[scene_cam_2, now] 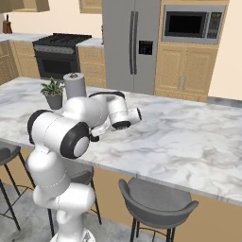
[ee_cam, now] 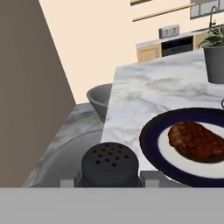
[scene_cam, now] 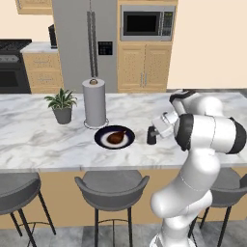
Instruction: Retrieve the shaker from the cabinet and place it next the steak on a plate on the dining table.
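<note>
1. The tool [scene_cam: 152, 135] is clamped on the shaker [ee_cam: 110, 164], low over the tabletop [scene_cam: 38, 140] near its front edge. In the hand view the dark, perforated cap sits between the two tips.
2. The shaker is to the right of the plate [scene_cam: 102, 141] in the left base view, near it but apart. The steak [scene_cam: 116, 136] lies in the plate's centre. Whether the shaker's base already touches the marble, I cannot tell.
3. Risk: letting go while the shaker hangs above the surface. It is small and upright, so a short drop could tip it and send it rolling toward the edge.
4. Risk: shifting closer to the plate. The hand view shows the plate's rim just beside the shaker, so a sideways nudge could push the plate or knock the steak.
5. Risk: lifting away at a tilt after release could drag the shaker over.
6. The marble top looks smooth and hard, likely offering little grip.
7. Beyond the plate stand a paper towel roll [scene_cam: 94, 102] and a potted plant [scene_cam: 61, 105]. Stools [scene_cam: 112, 188] line the near side. A fridge [scene_cam: 87, 43], microwave [scene_cam: 147, 22] and cabinet [scene_cam: 144, 66] back the room.
</note>
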